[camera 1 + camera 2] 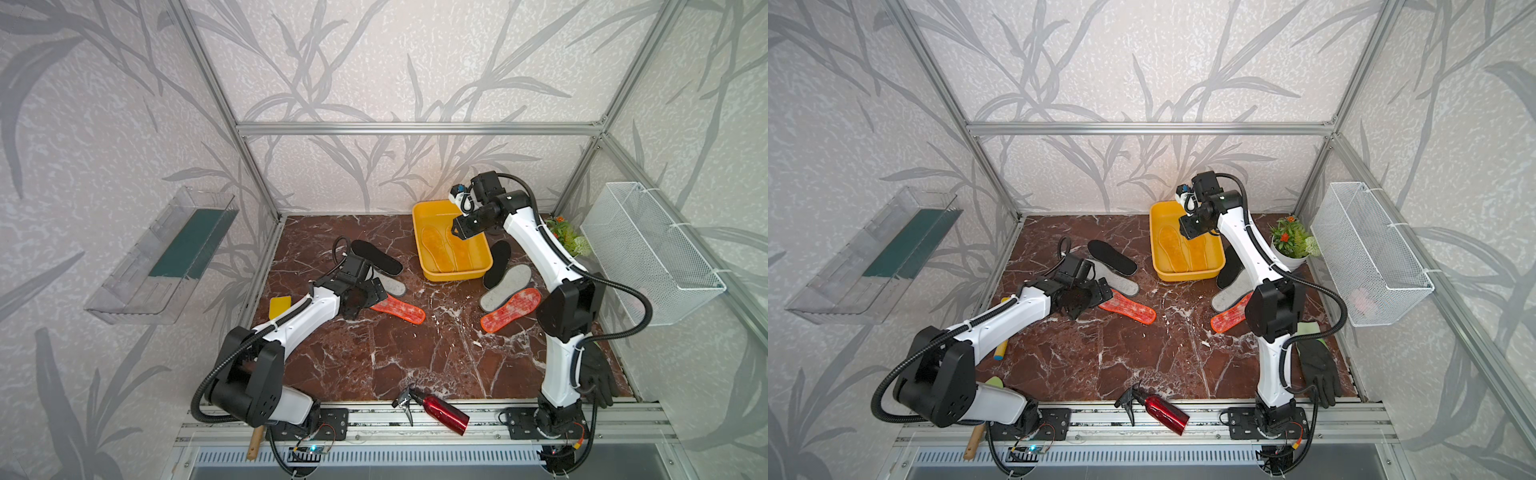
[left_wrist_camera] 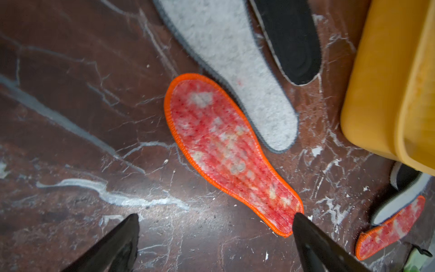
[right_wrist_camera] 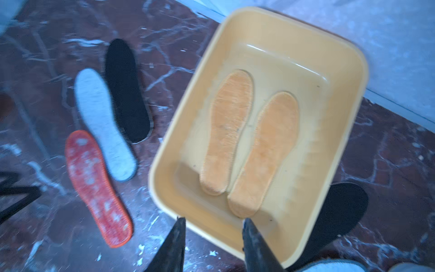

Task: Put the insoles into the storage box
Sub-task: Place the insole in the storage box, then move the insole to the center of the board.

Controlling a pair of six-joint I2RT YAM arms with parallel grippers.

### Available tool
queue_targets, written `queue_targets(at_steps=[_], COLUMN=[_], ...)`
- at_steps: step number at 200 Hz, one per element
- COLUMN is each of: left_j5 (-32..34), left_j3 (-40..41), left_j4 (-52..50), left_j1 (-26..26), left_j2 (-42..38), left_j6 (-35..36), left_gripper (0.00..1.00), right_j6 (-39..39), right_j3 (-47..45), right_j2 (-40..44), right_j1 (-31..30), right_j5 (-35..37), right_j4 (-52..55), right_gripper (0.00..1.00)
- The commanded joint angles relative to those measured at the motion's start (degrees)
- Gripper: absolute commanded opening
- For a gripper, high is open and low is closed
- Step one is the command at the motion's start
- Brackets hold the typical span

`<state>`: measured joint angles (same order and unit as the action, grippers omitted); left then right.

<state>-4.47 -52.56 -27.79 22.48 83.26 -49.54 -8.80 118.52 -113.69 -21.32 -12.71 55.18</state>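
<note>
The yellow storage box [image 1: 457, 275] [image 3: 277, 40] stands at the back of the table with two yellow-orange insoles [image 1: 432, 245] [image 3: 227, 131] lying flat in it. My right gripper [image 1: 455, 232] [image 3: 213, 219] hovers over the box's near rim, open and holding nothing. My left gripper [image 1: 368, 297] [image 2: 216, 214] is wide open low over the table. One of its fingertips [image 2: 297, 215] is at the heel end of a red-orange insole [image 2: 226, 150] [image 1: 401, 309]. Grey felt [image 1: 392, 284] and black [image 1: 376, 255] insoles lie beside it. Right of the box lie a black [image 1: 496, 257], a grey [image 1: 505, 286] and a red-orange [image 1: 511, 309] insole.
A red spray bottle [image 1: 440, 411] lies at the front edge. A black glove [image 1: 598, 374] is at the front right and a potted plant [image 1: 1289, 241] at the back right. A small yellow scraper [image 1: 279, 306] lies by my left arm. A wire basket [image 1: 648, 249] and a clear tray [image 1: 166, 257] hang on the side walls.
</note>
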Motion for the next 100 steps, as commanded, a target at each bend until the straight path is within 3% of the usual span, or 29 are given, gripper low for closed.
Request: queue_targets(at_steps=[1,52,100], left_j5=[1.8,1.7,3.2], left_j3=[0.1,1.9,3.2], left_j4=[-2.6,-1.8,-1.7], left_j1=[-0.2,-0.2,-0.2], left_j2=[0.5,0.8,-0.3], left_j6=[-5.3,-10.5,-12.0], left_gripper=[0.99,0.99,0.99], right_j6=[-4.0,-0.6,6.5], right_j3=[-8.0,-33.5,-46.5], right_j2=[6.4,21.8,21.8], right_j1=[-4.4,-13.8,-24.5], right_j5=[-7.8,-12.5,1.4], right_j4=[-0.5,-11.0,-18.2], right_gripper=[0.4,0.4,0.39])
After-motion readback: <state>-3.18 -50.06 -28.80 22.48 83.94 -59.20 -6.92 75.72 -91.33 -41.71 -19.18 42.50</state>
